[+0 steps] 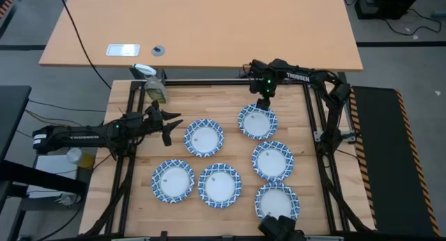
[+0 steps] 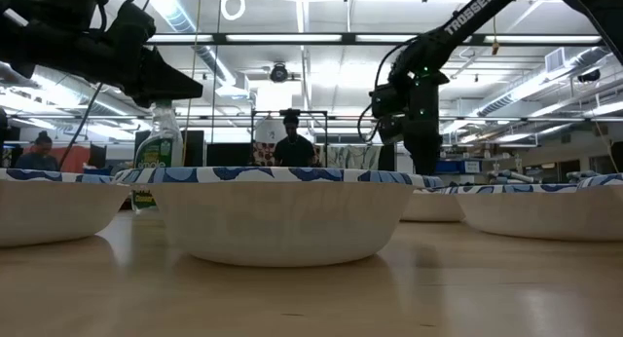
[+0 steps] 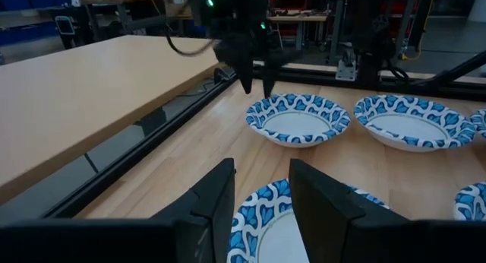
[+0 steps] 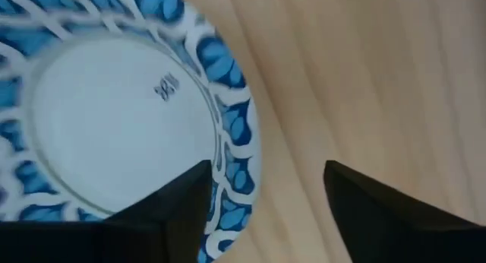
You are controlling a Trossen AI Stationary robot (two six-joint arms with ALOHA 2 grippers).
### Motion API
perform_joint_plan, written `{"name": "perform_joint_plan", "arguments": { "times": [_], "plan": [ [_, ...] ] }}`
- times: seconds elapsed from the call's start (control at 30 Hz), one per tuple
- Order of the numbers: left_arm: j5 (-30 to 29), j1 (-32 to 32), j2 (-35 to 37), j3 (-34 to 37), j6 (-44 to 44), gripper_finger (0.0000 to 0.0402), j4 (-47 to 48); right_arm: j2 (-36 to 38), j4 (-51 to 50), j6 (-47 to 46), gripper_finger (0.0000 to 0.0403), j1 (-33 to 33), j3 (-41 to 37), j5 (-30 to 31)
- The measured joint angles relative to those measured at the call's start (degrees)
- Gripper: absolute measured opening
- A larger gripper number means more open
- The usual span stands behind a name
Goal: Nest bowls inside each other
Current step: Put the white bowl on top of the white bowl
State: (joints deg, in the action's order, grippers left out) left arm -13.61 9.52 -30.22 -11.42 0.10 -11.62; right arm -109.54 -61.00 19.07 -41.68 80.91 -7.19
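Observation:
Several shallow bowls with white centres and blue-patterned rims rest on their bases, apart from one another, on the wooden table (image 1: 230, 95). My right gripper (image 1: 263, 103) points down, open, at the far rim of the far bowl (image 1: 258, 122). In the right wrist view (image 4: 266, 191) one finger stands over the rim (image 4: 231, 134) and the other over bare wood; neither is seen touching. My left gripper (image 1: 175, 124) waits open, held level above the table's left side, just short of another bowl (image 1: 203, 137), whose rim (image 3: 262, 210) shows between its fingers.
A green-labelled spray bottle (image 1: 155, 84) stands at the table's far left corner. Black frame rails (image 1: 209, 82) run along the table's edges. Other bowls sit at the centre right (image 1: 272, 159) and along the near side (image 1: 219, 184). People show in the room behind (image 2: 292, 140).

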Motion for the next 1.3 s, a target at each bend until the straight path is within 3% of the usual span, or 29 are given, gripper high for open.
{"name": "perform_joint_plan", "arguments": {
  "times": [0.1, 0.23, 0.63, 0.8, 1.07, 1.3],
  "plan": [
    [0.0, 0.0, 0.0, 0.0, 0.0, 0.0130, 0.0, -0.1, 2.2, 0.1, 0.0282, 1.6, -2.6, 2.8],
    [0.0, 0.0, 0.0, 0.0, 0.0, 0.0130, 0.0, -0.1, 4.7, -0.9, 0.0271, 2.5, -4.8, 3.5],
    [0.0, 0.0, 0.0, 0.0, 0.0, 0.0130, -0.1, -0.1, 5.9, -2.2, 0.0114, 2.7, -5.4, 4.6],
    [0.0, 0.0, 0.0, 0.0, -0.3, 0.0130, -0.1, 0.0, 5.7, -2.2, 0.0070, 2.6, -5.4, 4.2],
    [0.0, 0.0, 0.0, 0.0, -0.5, 0.0130, -0.1, 0.0, 3.0, -2.4, 0.0056, 2.5, -2.7, -2.0],
    [0.0, 0.0, 0.0, 0.0, -0.5, 0.0130, -0.1, 0.0, 1.8, -3.0, 0.0055, 2.7, 1.1, -11.8]
  ]
}}
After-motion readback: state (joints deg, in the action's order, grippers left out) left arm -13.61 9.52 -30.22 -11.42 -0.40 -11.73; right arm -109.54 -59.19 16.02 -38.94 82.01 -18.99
